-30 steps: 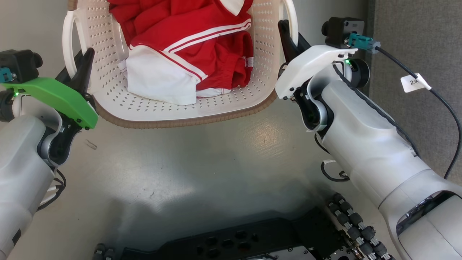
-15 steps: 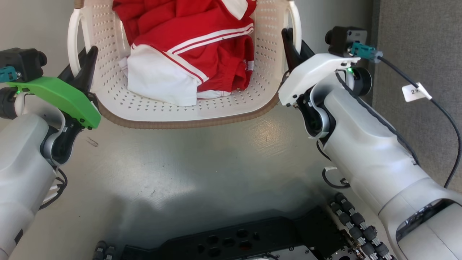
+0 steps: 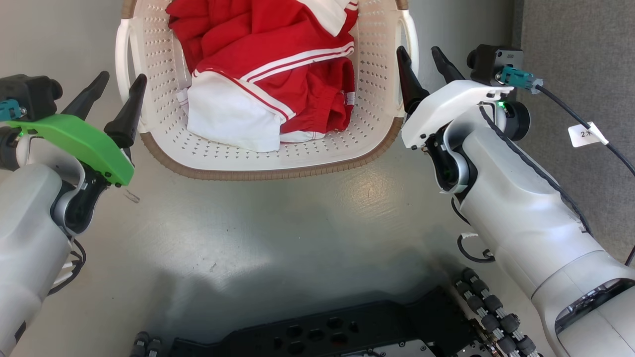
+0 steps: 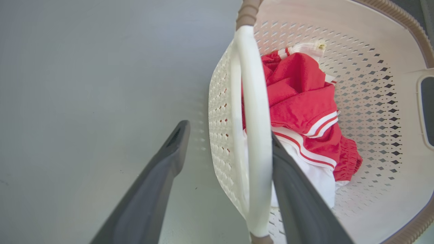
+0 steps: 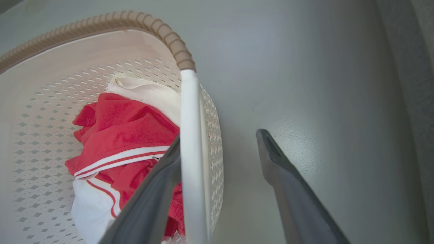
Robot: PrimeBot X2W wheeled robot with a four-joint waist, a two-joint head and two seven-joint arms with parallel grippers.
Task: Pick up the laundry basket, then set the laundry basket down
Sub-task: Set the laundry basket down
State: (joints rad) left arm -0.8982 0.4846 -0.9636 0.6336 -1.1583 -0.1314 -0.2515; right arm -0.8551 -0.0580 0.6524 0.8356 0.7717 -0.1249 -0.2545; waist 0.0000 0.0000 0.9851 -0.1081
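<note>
From my head I see the laundry basket (image 3: 372, 99) sitting on the grey floor (image 3: 278, 228) just ahead of my dark base (image 3: 347, 332). Red and white clothes (image 3: 278, 74) are heaped inside it. My left tool (image 3: 124, 77) is at its left side and my right tool (image 3: 417, 49) at its right. What that view leaves vague, the wrists make plain. The left wrist shows the white left handle (image 4: 252, 101) standing between my two spread fingers. The outer finger (image 4: 162, 176) is over bare floor, and the inner one is over the basket's inside, half hidden behind the loop. The right wrist shows the same mirrored, with the right handle (image 5: 189, 135) close against the inner finger (image 5: 152, 196). Both tools gape wide and grip nothing. Whether either inner finger touches its handle I cannot tell.
</note>
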